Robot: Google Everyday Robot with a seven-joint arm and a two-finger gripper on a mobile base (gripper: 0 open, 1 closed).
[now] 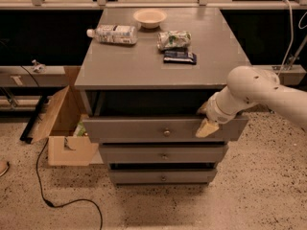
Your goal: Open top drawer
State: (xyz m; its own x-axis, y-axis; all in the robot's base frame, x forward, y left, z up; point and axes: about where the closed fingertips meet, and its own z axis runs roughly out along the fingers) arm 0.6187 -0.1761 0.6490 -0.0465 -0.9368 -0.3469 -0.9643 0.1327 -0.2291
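The top drawer (139,128) is the widest of three grey drawers, with a small round knob (166,132) at its centre. It stands pulled out a little, with a dark gap under the cabinet top. My gripper (204,120) is at the right end of the drawer front. One tan finger (206,128) lies on the outer face and the other (202,110) reaches behind the top edge, so the gripper straddles the front panel without pinching it. My white arm (259,90) comes in from the right.
Two narrower drawers (163,153) (163,177) sit below. On the cabinet top (120,66) lie a bowl (149,17), a plastic bottle (112,34), a snack bag (173,39) and a dark packet (179,57). An open cardboard box (60,123) and a floor cable (57,198) are at left.
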